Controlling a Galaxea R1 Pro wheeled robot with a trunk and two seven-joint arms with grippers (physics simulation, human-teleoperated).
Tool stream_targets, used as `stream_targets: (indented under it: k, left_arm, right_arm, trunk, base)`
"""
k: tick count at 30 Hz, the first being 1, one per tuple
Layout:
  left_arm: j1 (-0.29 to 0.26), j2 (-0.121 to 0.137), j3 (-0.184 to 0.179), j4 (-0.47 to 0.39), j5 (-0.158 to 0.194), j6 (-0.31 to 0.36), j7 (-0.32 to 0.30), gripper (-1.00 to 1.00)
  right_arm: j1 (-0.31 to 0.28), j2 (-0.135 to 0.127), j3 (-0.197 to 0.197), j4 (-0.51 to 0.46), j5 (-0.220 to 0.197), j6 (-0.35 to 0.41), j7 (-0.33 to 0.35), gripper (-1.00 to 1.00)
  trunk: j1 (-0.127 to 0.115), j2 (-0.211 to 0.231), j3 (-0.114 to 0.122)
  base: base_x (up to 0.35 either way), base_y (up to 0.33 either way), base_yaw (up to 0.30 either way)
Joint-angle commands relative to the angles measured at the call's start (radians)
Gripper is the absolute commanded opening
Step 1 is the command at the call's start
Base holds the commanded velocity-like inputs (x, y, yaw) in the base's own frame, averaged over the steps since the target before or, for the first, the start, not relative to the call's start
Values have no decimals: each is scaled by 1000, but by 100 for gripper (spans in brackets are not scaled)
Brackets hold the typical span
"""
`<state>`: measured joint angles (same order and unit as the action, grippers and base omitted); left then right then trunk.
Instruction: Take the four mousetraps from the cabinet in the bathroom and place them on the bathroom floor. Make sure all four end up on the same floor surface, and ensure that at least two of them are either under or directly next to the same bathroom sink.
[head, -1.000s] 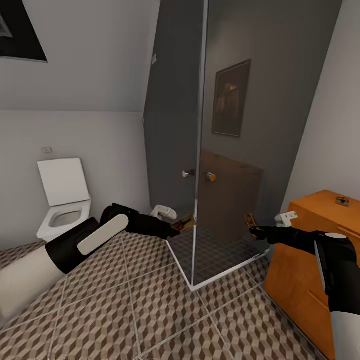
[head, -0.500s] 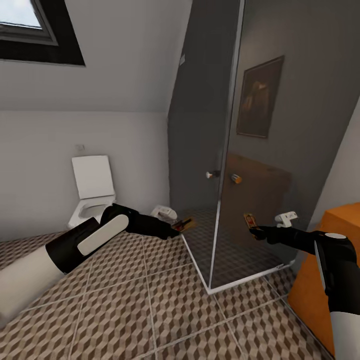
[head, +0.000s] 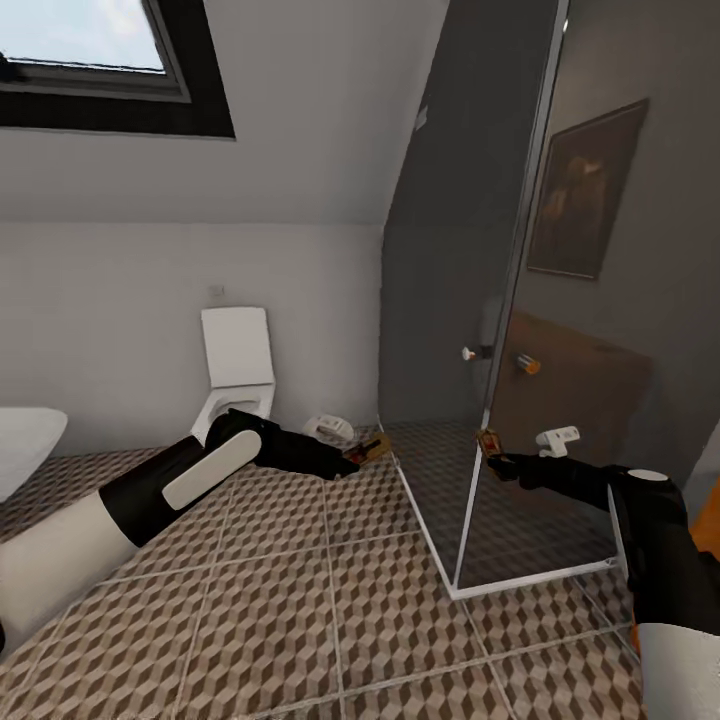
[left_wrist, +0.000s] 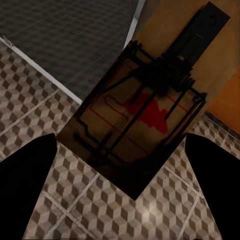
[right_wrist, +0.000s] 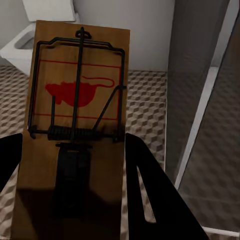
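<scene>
Mousetraps in transit: my left claw (head: 358, 455) pinches one mousetrap (head: 372, 447), my right claw (head: 497, 460) another (head: 488, 441); none floored.

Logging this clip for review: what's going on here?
The robot stands in a bathroom facing a glass shower stall, with a toilet at the back wall. Each gripper carries a mousetrap: the left gripper holds one, the right gripper another. Both traps are held above the cube-patterned floor; neither is set down yet.
</scene>
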<state>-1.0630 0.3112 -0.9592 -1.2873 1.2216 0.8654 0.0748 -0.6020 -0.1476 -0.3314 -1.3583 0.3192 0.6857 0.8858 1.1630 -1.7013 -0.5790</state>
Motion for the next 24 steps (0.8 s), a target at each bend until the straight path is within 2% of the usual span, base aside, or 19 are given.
stream_targets:
  k: [1, 7, 10, 14, 18, 22, 24]
  left_arm:
    - [-2, -1, -1, 4, 10, 0, 8, -100]
    - [-2, -4, 2, 10, 10, 0, 8, -100]
    - [-2, -4, 3, 11, 10, 0, 8, -100]
    - [-2, -2, 4, 12, 10, 0, 8, -100]
    - [-2, 10, 8, 36, 10, -1, 8, -100]
    - [-2, 13, 40, 104, 10, -4, 8, -100]
    - [-2, 10, 58, 137, 9, -5, 8, -100]
  right_arm:
    - [-1, 2, -2, -1, 6, 5, -4, -100]
    - [-1, 32, -2, 1, 8, 4, -65, -100]
    - [-1, 39, 4, 3, 7, 4, -99, -100]
    - [-1, 42, 40, 23, 6, 3, -123, -100]
    - [-1, 43, 80, 51, 7, 3, -130, -100]
    - [-1, 43, 109, 92, 6, -14, -155, -100]
    - [-1, 45, 139, 125, 5, -39, -179, -100]
  trunk:
    - [0, -1, -1]
    - [0, -1, -1]
    - [0, -1, -1]
    - [0, -1, -1]
    - [0, -1, -1]
    - [0, -1, -1]
    - [0, -1, -1]
  base:
    - [0, 0, 284]
    - [0, 0, 284]
    - [0, 0, 284]
    - [0, 0, 284]
    - [0, 0, 284]
    - [0, 0, 284]
    - [0, 0, 284]
